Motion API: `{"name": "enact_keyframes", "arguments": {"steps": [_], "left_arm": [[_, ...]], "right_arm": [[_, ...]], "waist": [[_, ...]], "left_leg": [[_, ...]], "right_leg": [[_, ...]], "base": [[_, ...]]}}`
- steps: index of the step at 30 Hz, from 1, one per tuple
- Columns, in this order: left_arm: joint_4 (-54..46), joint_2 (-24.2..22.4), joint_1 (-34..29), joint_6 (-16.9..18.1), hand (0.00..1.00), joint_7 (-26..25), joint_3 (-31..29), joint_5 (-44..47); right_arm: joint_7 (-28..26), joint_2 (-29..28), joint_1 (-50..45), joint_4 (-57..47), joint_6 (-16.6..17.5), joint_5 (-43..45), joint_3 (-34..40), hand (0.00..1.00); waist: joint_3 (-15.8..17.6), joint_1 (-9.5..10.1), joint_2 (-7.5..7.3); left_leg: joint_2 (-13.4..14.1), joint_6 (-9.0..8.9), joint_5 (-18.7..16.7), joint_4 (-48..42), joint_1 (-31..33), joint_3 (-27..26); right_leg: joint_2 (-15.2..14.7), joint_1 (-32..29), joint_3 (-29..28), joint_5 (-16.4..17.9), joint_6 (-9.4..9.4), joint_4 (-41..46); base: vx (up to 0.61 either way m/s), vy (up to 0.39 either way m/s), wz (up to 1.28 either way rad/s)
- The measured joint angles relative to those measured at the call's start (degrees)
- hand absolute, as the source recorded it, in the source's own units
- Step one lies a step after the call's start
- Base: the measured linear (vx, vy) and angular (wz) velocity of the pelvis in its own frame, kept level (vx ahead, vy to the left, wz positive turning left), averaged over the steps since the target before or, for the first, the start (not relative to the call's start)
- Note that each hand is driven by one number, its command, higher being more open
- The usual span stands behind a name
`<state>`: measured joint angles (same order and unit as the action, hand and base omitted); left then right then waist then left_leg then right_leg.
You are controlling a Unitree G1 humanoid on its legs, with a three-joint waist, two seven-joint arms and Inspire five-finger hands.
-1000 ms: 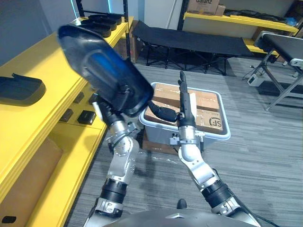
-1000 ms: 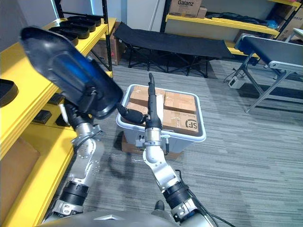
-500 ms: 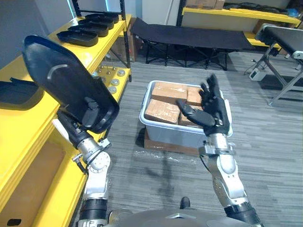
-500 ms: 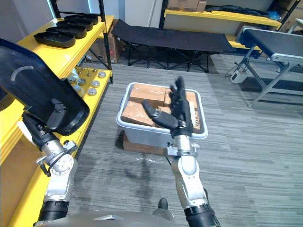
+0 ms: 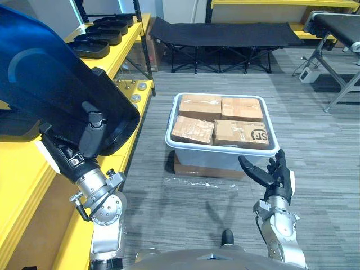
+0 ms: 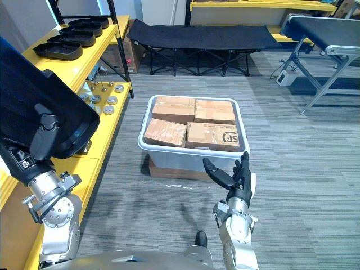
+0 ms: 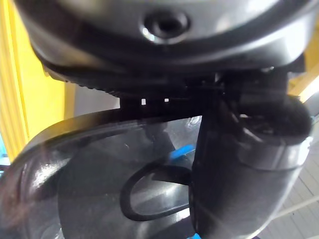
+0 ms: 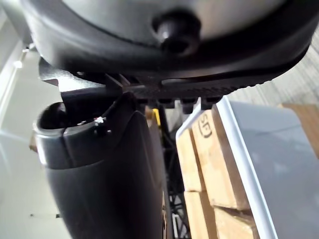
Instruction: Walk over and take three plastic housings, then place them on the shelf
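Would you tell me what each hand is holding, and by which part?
The left hand grips the black plastic housing at its lower edge; the open right hand holds nothing.

The plastic housing (image 5: pixel 50 90) was glossy black with a blue sheen across it. The shelf (image 5: pixel 19 166) was bright yellow, and the row of housings (image 5: pixel 104 37) on it was matt black. The bin (image 5: pixel 220 158) was pale grey, its boxes (image 5: pixel 194 129) tan brown. The floor (image 5: pixel 169 208) was grey with fine stripes. The right hand (image 5: pixel 275 180) was black.
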<state>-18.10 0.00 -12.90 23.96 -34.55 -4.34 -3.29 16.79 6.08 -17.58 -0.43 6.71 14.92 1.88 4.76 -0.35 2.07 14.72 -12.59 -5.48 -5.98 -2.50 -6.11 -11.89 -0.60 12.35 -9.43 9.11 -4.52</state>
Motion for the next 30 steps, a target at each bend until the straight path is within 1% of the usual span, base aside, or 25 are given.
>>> {"name": "enact_keyframes", "arguments": {"steps": [4, 6, 7, 9, 10, 13, 14, 15, 17, 18, 20, 22, 25, 26, 27, 28, 29, 30], "left_arm": [[-0.5, 0.0, -1.2, 0.0, 0.0, 0.7, -0.1, 1.3], [-0.6, 0.0, -1.2, -0.1, 0.0, 0.9, -0.2, 1.9], [-0.6, 0.0, -1.2, -0.2, 0.0, 1.2, -0.3, 2.1], [-1.4, -0.2, -1.8, -0.7, 0.0, 1.8, -1.6, 2.2], [-2.3, -0.2, -2.3, -1.0, 0.0, 2.0, -2.1, 2.2], [-7.3, -0.3, -5.9, -1.3, 0.0, 3.8, -5.8, 2.1], [-7.9, -0.3, -6.4, -1.3, 0.0, 4.2, -6.5, 2.2], [-9.2, -0.6, -7.5, -1.3, 0.0, 4.8, -8.2, 2.3], [-9.7, -1.2, -8.5, -0.7, 0.0, 5.7, -10.4, 3.2], [-9.9, -2.0, -9.6, -0.4, 0.0, 6.2, -11.9, 3.6], [-10.3, -2.4, -11.3, -0.4, 0.0, 6.4, -12.7, 4.5], [-10.7, -2.6, -13.3, -0.4, 0.0, 7.9, -12.7, 5.2], [-10.7, -2.9, -14.9, -0.4, 0.0, 10.0, -12.1, 5.2], [-10.7, -3.0, -14.8, -0.4, 0.0, 11.4, -11.8, 5.2], [-10.7, -2.7, -14.2, -0.4, 0.0, 12.9, -10.8, 5.3], [-10.7, -2.5, -13.7, -0.4, 0.0, 14.1, -10.1, 5.5], [-10.6, -1.6, -12.3, -0.4, 0.0, 16.5, -8.5, 5.9], [-10.6, -1.2, -11.3, -0.1, 0.0, 18.6, -7.1, 6.2]], "right_arm": [[-1.5, -0.2, 0.6, 0.0, 0.7, 0.0, -0.4, 1.0], [-2.8, -0.2, 1.8, 0.6, 2.2, 0.0, -1.5, 1.0], [-2.8, -0.2, 2.3, 1.0, 2.3, 0.0, -1.8, 1.0], [-3.4, -0.2, 5.5, 3.1, 2.7, -0.1, -4.0, 1.0], [-3.5, -0.2, 6.2, 3.3, 2.7, -0.2, -4.8, 1.0], [-4.1, -0.1, 9.6, 3.4, 2.8, -1.1, -9.1, 1.0], [-4.4, -0.1, 10.1, 3.4, 2.9, -1.1, -9.8, 1.0], [-5.0, 0.0, 11.3, 3.4, 2.9, -1.1, -11.2, 1.0], [-5.6, 0.0, 13.2, 3.4, 2.9, -1.2, -12.8, 1.0], [-6.4, 0.0, 14.7, 3.6, 2.9, -1.2, -14.1, 1.0], [-7.4, 0.0, 15.8, 3.6, 2.9, -1.2, -15.6, 1.0], [-9.7, 0.2, 16.8, 3.6, 2.9, -1.0, -17.2, 1.0], [-11.9, 1.0, 17.4, 4.0, 2.8, -0.9, -19.3, 1.0], [-12.6, 1.3, 17.6, 4.7, 2.8, -0.9, -19.8, 1.0], [-12.6, 1.7, 17.4, 4.8, 2.8, -0.7, -20.1, 1.0], [-12.4, 1.9, 17.2, 4.8, 2.8, -0.6, -20.0, 1.0], [-11.8, 2.4, 17.2, 4.8, 2.8, -0.6, -19.8, 1.0], [-10.9, 2.7, 17.3, 4.8, 2.8, -0.7, -19.5, 1.0]], "waist": [[0.1, 0.37, 0.21], [0.1, 1.03, 0.22], [0.1, 1.31, 0.22], [0.1, 2.53, 0.21], [0.1, 2.84, 0.19], [0.1, 5.52, 0.22], [0.1, 6.02, 0.23], [0.1, 7.2, 0.21], [0.2, 8.75, 0.24], [0.2, 9.83, 0.23], [0.1, 10.28, 0.16], [0.1, 11.27, 0.09], [0.6, 11.23, 0.53], [1.0, 11.17, 0.74], [1.1, 10.64, 0.85], [1.2, 10.16, 0.76], [1.6, 9.43, 0.31], [2.6, 9.57, 0.41]], "left_leg": [[0.0, -0.04, 0.6, 0.1, 1.3, 1.8], [-0.1, -0.41, 1.2, 0.1, 2.2, 3.7], [-0.1, -0.49, 1.4, 0.1, 2.3, 4.2], [-0.2, -0.49, 1.4, 0.0, 2.8, 6.1], [-0.2, -0.48, 1.4, -0.1, 3.2, 6.7], [-0.4, -0.25, 1.6, -0.5, 4.6, 10.1], [-0.5, -0.22, 1.6, -0.5, 4.6, 10.8], [-0.7, -0.16, 1.6, -0.5, 4.9, 11.8], [-1.3, 0.06, 1.8, -0.4, 5.2, 13.0], [-1.9, 0.12, 1.9, -0.4, 5.2, 13.6], [-2.2, 0.17, 1.9, -0.5, 5.2, 13.9], [-2.2, 0.28, 1.8, -1.0, 5.2, 13.9], [-2.3, 1.25, 0.8, -2.8, 5.2, 14.1], [-2.4, 1.73, 0.6, -4.2, 5.8, 14.2], [-2.6, 2.3, 1.1, -6.0, 7.3, 14.1], [-2.8, 3.02, 1.7, -7.0, 8.5, 13.6], [-3.2, 4.66, 3.6, -7.8, 10.4, 10.5], [-3.1, 4.93, 5.3, -6.2, 10.1, 8.0]], "right_leg": [[-0.1, 0.1, 1.7, 0.1, -0.11, 0.0], [-0.1, 0.5, 3.5, -0.2, -0.33, 0.0], [-0.1, 0.8, 4.0, -0.2, -0.33, 0.0], [-0.1, 2.0, 5.9, 0.1, -0.22, 0.0], [-0.2, 2.1, 6.4, 0.2, -0.21, 0.0], [-0.2, 3.5, 9.8, 0.9, -0.09, 0.0], [-0.2, 3.9, 10.3, 1.1, -0.03, 0.0], [-0.3, 4.5, 11.3, 1.4, 0.09, 0.0], [-0.8, 5.3, 12.7, 1.7, 0.43, 0.0], [-1.2, 5.8, 13.2, 1.8, 0.62, 0.0], [-1.5, 6.1, 13.6, 1.9, 0.71, 0.0], [-1.5, 6.2, 13.5, 2.1, 0.67, 0.0], [-1.4, 7.4, 14.0, 2.3, 0.66, 0.1], [-1.4, 8.4, 15.0, 3.0, 0.34, 0.1], [-1.4, 9.5, 17.3, 3.6, 0.47, 0.1], [-1.5, 10.2, 18.9, 3.9, 0.22, 0.1], [-1.8, 11.7, 22.9, 4.3, 0.02, 0.2], [-2.0, 12.9, 25.5, 5.1, 0.64, 0.6]], "base": [[-0.01, 0.007, 0.21], [0.01, 0.011, 0.37], [0.02, 0.011, 0.41], [0.01, 0.012, 0.4], [-0.01, 0.014, 0.35], [0.01, 0.014, 0.52], [0.01, 0.016, 0.5], [0.0, 0.015, 0.42], [0.01, 0.04, 0.42], [0.02, 0.057, 0.28], [0.01, 0.047, 0.12], [0.01, 0.045, -0.01], [0.0, 0.031, 0.08], [-0.02, 0.025, 0.48], [-0.02, 0.018, 0.75], [-0.02, 0.007, 1.35], [-0.02, 0.004, 1.54], [-0.04, 0.002, 1.42]]}}
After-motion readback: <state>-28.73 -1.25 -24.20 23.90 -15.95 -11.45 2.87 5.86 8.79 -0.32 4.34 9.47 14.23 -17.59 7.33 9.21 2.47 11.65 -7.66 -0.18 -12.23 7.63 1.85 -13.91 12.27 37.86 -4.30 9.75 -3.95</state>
